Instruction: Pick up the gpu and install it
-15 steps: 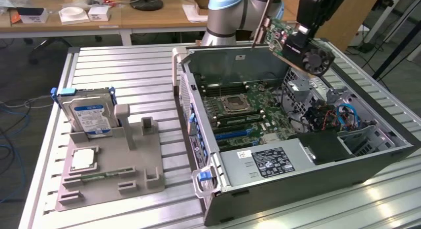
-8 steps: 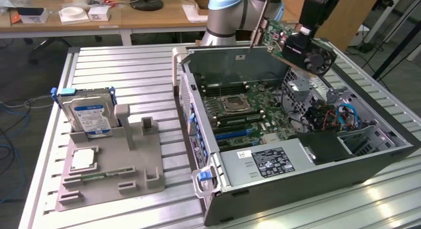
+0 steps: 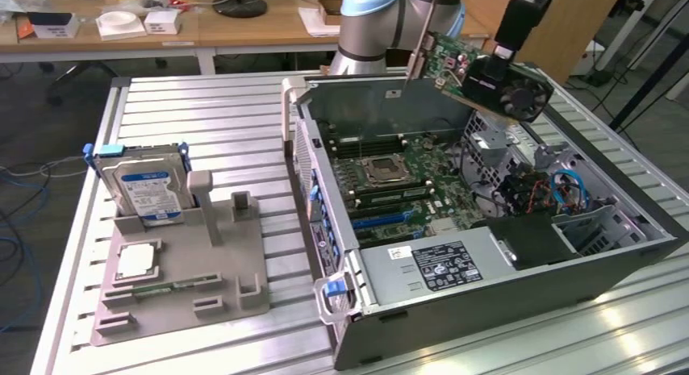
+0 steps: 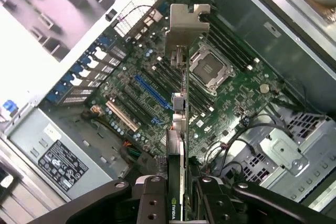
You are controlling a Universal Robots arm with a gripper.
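Observation:
The gpu [image 3: 463, 68], a green card with a black fan shroud and a silver end bracket, hangs tilted over the far side of the open computer case [image 3: 635, 238]. My gripper [image 3: 498, 62] is shut on it from above. In the wrist view the gpu [image 4: 179, 124] is seen edge-on, bracket [image 4: 186, 24] farthest from the camera, clamped by my gripper [image 4: 178, 200] between its black fingers [image 4: 149, 198]. Below the card lies the motherboard [image 4: 236, 103] with a blue slot [image 4: 152, 95] and the CPU socket [image 4: 210, 69]. The card is well clear of the board.
A power supply [image 3: 453, 262] fills the case's near end, and cables [image 3: 560, 189] lie at the exterior view's right. On the slatted table, a grey holder [image 3: 183, 286] carries a blue-labelled hard drive [image 3: 145, 189], a square chip [image 3: 135, 262] and a memory stick [image 3: 151, 290].

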